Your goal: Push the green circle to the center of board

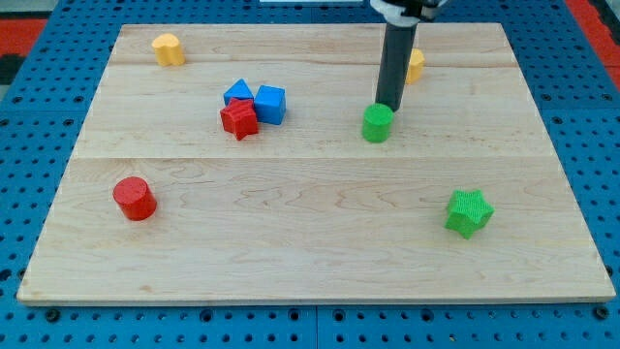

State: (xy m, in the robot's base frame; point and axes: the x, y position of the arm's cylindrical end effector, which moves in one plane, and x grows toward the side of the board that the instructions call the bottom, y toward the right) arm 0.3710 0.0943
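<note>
The green circle [377, 123] is a short green cylinder on the wooden board [310, 213], right of the board's middle and a little toward the view's top. My dark rod comes down from the view's top. My tip [388, 106] rests just behind the green circle, on its upper right side, touching or nearly touching it.
A yellow block [415, 66] sits partly hidden behind the rod. A yellow heart-like block [169, 48] is at top left. Two blue blocks [238, 94] [270, 104] and a red star [238, 119] cluster left of centre. A red cylinder [135, 198] is at left, a green star [469, 212] at lower right.
</note>
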